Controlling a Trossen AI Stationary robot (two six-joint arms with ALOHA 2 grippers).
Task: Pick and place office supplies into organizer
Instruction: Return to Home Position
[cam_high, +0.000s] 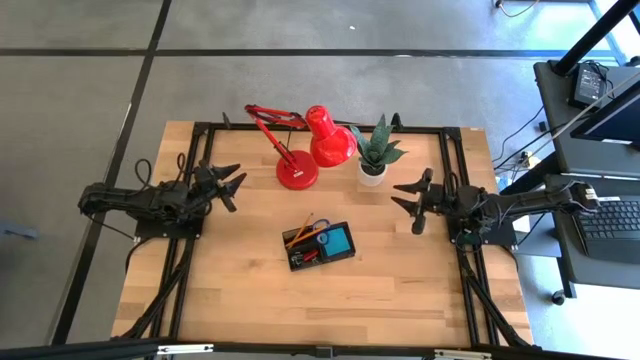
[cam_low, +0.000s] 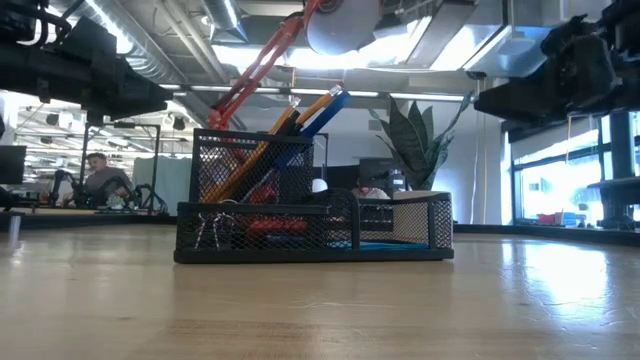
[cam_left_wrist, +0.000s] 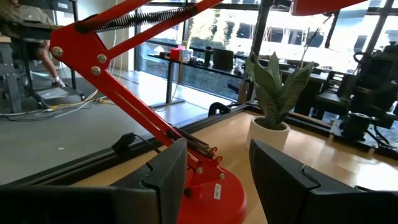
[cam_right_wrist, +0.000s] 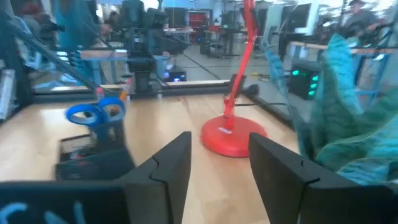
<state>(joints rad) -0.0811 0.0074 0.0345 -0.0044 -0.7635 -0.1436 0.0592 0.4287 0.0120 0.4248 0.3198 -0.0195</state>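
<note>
The black mesh organizer (cam_high: 319, 245) sits mid-table, also in the low view (cam_low: 313, 232) and the right wrist view (cam_right_wrist: 93, 155). It holds upright pens and pencils (cam_low: 300, 115), blue-handled scissors (cam_right_wrist: 96, 113), a blue note pad (cam_high: 337, 240), and small red items (cam_low: 262, 225). My left gripper (cam_high: 232, 184) hovers open at the table's left, facing the lamp base (cam_left_wrist: 214, 193). My right gripper (cam_high: 412, 205) hovers open at the table's right, beside the plant. Neither touches anything.
A red desk lamp (cam_high: 300, 145) stands on its round base at the table's far middle. A potted green plant (cam_high: 375, 155) stands right of it. Bare wood (cam_high: 250, 290) lies around the organizer. A person (cam_low: 100, 180) sits in the room beyond.
</note>
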